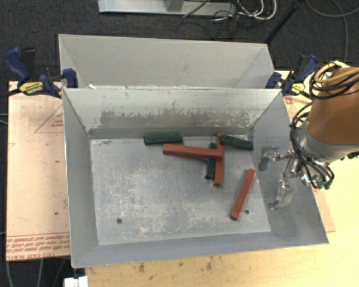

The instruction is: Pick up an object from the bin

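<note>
My gripper (pixel 274 181) hangs over the bin's right sloping wall, open, with nothing between its fingers. Nearest to it, just to its left, a red stick (pixel 242 194) lies slanted on the bin floor, apart from the fingers. Farther left an upright-lying red stick (pixel 218 165) crosses the end of a long red stick (pixel 191 152), with a short dark green stick (pixel 210 170) tucked against them. A green stick (pixel 237 142) lies near the back wall, above and to the left of the gripper.
Another green stick (pixel 163 139) lies at the back wall toward the middle. The sticks sit in the back right part of the floor. The arm comes in over the right rim.
</note>
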You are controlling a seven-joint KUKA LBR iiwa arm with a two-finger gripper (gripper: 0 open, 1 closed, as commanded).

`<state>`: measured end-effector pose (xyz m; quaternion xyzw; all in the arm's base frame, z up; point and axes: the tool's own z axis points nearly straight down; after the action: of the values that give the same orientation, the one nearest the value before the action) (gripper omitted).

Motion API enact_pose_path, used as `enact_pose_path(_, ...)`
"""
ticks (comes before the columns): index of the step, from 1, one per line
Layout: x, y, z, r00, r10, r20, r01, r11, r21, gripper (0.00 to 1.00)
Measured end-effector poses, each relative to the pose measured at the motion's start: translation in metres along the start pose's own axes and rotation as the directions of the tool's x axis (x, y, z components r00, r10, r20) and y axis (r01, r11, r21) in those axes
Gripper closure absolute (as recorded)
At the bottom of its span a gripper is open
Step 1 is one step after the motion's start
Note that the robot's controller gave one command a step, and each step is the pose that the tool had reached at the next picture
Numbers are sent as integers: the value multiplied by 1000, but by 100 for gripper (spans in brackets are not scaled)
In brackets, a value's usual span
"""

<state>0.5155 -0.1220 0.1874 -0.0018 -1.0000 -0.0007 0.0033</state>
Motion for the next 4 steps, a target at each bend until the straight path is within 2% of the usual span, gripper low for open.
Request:
enact_pose_path(1, -3, 25, 119, 886, -463, 4, 463, 886, 1, 0)
enact_pose_path(2, -27, 33, 87, 801, -598, 9, 598, 802, 7, 0)
enact_pose_path(3, -7, 21, 88, 278, -960, 3, 960, 278, 6, 0)
enact_pose_path(4, -13, 28, 118, 156, -988, 3, 988, 156, 5, 0)
